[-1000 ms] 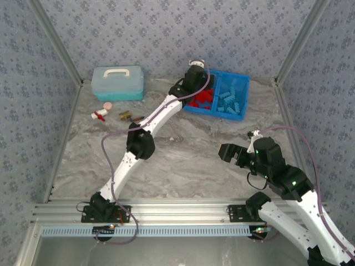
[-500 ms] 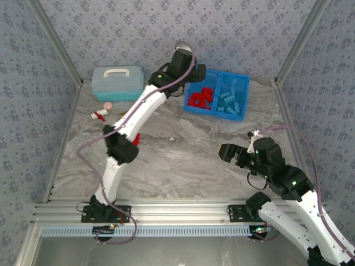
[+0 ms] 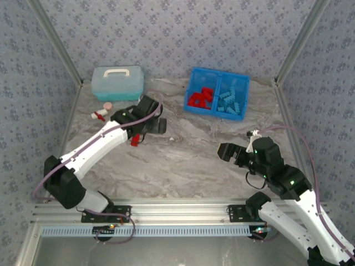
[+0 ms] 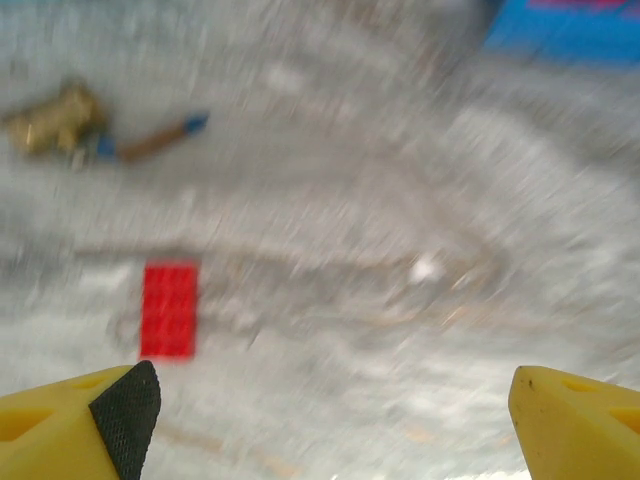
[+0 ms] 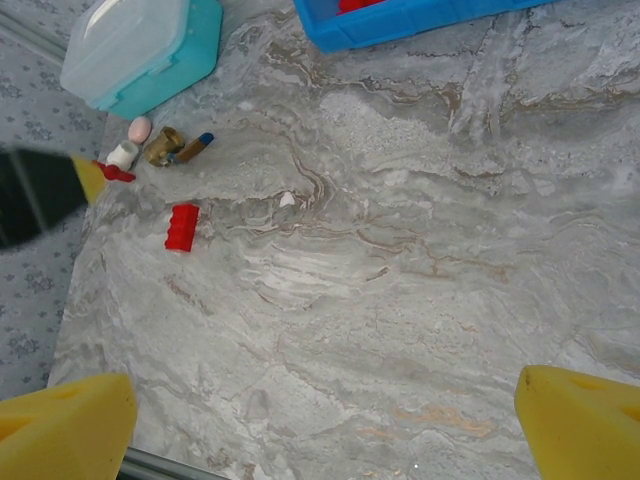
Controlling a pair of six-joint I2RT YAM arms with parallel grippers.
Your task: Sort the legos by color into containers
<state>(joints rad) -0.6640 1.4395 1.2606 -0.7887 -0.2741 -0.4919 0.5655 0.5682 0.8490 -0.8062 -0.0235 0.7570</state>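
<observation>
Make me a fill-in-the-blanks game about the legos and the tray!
The loose lego lying on the table is ___.
Seen from the top camera, the light blue legos sit in the ___ compartment of the tray.
The lidded box has a ___ handle.
Missing words: red; right; white.
</observation>
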